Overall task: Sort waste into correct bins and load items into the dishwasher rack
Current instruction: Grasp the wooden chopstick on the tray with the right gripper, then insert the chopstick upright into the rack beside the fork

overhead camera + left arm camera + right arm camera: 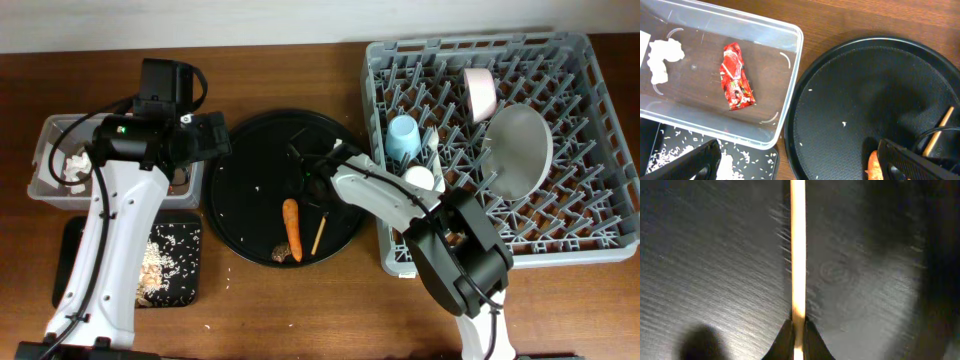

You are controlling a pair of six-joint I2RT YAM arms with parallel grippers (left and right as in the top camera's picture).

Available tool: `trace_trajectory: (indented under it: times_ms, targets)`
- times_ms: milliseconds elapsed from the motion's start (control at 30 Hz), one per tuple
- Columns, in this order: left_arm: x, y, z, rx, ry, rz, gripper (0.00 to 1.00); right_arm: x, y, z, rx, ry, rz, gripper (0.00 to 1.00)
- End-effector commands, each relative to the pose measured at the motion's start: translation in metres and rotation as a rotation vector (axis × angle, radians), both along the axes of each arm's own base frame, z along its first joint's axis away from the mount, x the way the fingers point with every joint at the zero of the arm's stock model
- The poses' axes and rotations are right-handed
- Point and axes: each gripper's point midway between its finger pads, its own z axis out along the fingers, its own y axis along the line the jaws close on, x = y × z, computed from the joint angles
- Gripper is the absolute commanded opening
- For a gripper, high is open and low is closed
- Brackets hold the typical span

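Note:
My right gripper (pixel 320 198) is down on the large round black tray (pixel 250 150), shut on the upper end of the thin wooden chopstick (pixel 318 237). The right wrist view shows its jaws (pixel 798 322) closed on the chopstick (pixel 798 245). The orange carrot (pixel 291 228) and a small brown lump (pixel 281 255) lie beside it. My left gripper (pixel 212 140) is open and empty (pixel 800 165) over the gap between the clear tub (pixel 790 65) and the round tray. The tub holds the red wrapper (pixel 736 76) and the white tissue (pixel 660 57). The carrot's tip (pixel 872 167) shows by the right finger.
The shallow black tray (pixel 75 250) with rice scraps (pixel 165 260) sits at the front left. The grey rack (pixel 600 90) on the right holds the blue cup (pixel 402 137), cream cup (pixel 420 178), white-pink bowl (pixel 480 93) and grey plate (pixel 520 150). A few rice grains dot the round tray.

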Motion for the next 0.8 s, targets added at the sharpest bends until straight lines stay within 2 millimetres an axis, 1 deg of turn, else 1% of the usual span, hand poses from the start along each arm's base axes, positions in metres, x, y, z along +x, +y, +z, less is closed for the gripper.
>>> trace_trajectory:
  times_ms: [0, 33, 100, 133, 167, 200, 233, 267, 300, 333, 367, 400, 433, 500, 533, 567, 600, 667, 767]
  targets:
    - [-0.002, 0.003, 0.01, 0.004, -0.028, 0.009, 0.99, 0.021, 0.0, 0.037, -0.012, -0.037, 0.114, 0.04]
    - [-0.002, 0.003, 0.01, 0.004, -0.028, 0.009, 0.99, 0.027, 0.001, 0.051, -0.011, -0.044, 0.169, 0.04]
    - [-0.002, 0.003, 0.01, 0.004, -0.028, 0.009, 0.99, 0.036, 0.004, 0.085, 0.017, -0.043, 0.276, 0.04]
    - [-0.002, 0.003, 0.01, 0.004, -0.028, 0.009, 0.99, 0.041, 0.0, 0.104, 0.007, -0.053, 0.35, 0.04]
    - [-0.002, 0.003, 0.01, 0.004, -0.028, 0.009, 0.99, 0.046, -0.011, 0.124, -0.009, -0.058, 0.405, 0.04]
    - [-0.002, 0.003, 0.01, 0.004, -0.028, 0.009, 0.99, 0.053, -0.029, 0.146, -0.027, -0.061, 0.444, 0.04]
    - [-0.002, 0.003, 0.01, 0.004, -0.028, 0.009, 0.99, 0.057, -0.041, 0.158, -0.038, -0.066, 0.468, 0.04]
    - [-0.002, 0.003, 0.01, 0.004, -0.028, 0.009, 0.99, 0.062, -0.058, 0.171, -0.05, -0.073, 0.482, 0.04]
    - [-0.002, 0.003, 0.01, 0.004, -0.028, 0.009, 0.99, 0.067, -0.078, 0.182, -0.061, -0.072, 0.483, 0.04]
    - [-0.002, 0.003, 0.01, 0.004, -0.028, 0.009, 0.99, 0.073, -0.102, 0.187, -0.077, -0.067, 0.487, 0.04]
    - [-0.002, 0.003, 0.01, 0.004, -0.028, 0.009, 0.99, 0.077, -0.138, 0.186, -0.099, -0.039, 0.482, 0.04]
    - [-0.002, 0.003, 0.01, 0.004, -0.028, 0.009, 0.99, 0.08, -0.164, 0.184, -0.103, -0.023, 0.444, 0.04]
    - [-0.002, 0.003, 0.01, 0.004, -0.028, 0.009, 0.99, 0.083, -0.184, 0.183, -0.108, -0.016, 0.416, 0.04]
    - [-0.002, 0.003, 0.01, 0.004, -0.028, 0.009, 0.99, 0.083, -0.226, 0.173, -0.125, 0.025, 0.44, 0.04]
    - [-0.002, 0.003, 0.01, 0.004, -0.028, 0.009, 0.99, 0.083, -0.238, 0.166, -0.125, 0.043, 0.433, 0.04]
    - [-0.002, 0.003, 0.01, 0.004, -0.028, 0.009, 0.99, 0.086, -0.247, 0.158, -0.123, 0.056, 0.413, 0.04]
    - [-0.002, 0.003, 0.01, 0.004, -0.028, 0.009, 0.99, 0.087, -0.249, 0.153, -0.125, 0.062, 0.433, 0.04]
    - [-0.002, 0.003, 0.01, 0.004, -0.028, 0.009, 0.99, 0.09, -0.25, 0.139, -0.132, 0.067, 0.44, 0.04]
    - [-0.002, 0.003, 0.01, 0.004, -0.028, 0.009, 0.99, 0.087, -0.249, 0.109, -0.118, 0.096, 0.434, 0.04]
